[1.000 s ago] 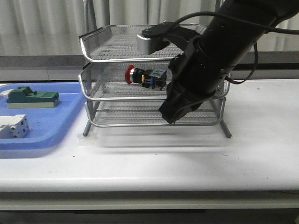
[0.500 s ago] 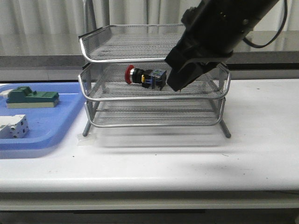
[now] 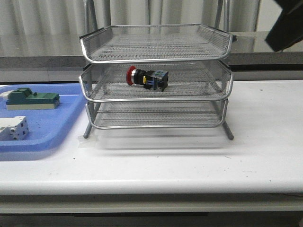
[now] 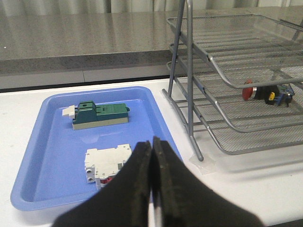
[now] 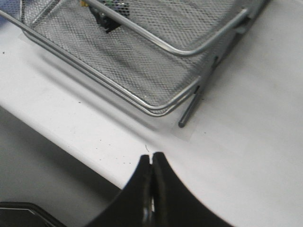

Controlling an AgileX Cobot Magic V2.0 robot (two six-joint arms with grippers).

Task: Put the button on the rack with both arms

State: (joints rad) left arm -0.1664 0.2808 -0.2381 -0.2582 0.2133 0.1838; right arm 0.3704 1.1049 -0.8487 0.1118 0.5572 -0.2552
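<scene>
**Operator:** Button is lying on its side in the middle tier of the rack, red head towards my left, blue-yellow block towards the right. I see it sitting on the mesh, left of the tier's centre, nothing touching it.

**Observer:** Which tier again, out of how many?

**Operator:** Tier 2 of 3. The top tier above it carries nothing I can see, and the same goes for the bottom one. The rack stands on the white table on its metal legs.

**Observer:** And your grippers?

**Operator:** Left gripper has its fingers pressed together with nothing between them; from its wrist camera I see it hanging above the near edge of the blue tray, well apart from the rack. Right gripper is likewise closed tight and empty, above bare table near the rack's front corner leg. In the front view I only get a dark piece of the right arm at the upper right corner, clear of the rack.

**Observer:** What sits in the tray?

**Operator:** 2 parts: a green-topped block further back and a white terminal block nearer the front. The tray lies just beside the rack, on its left.
</scene>
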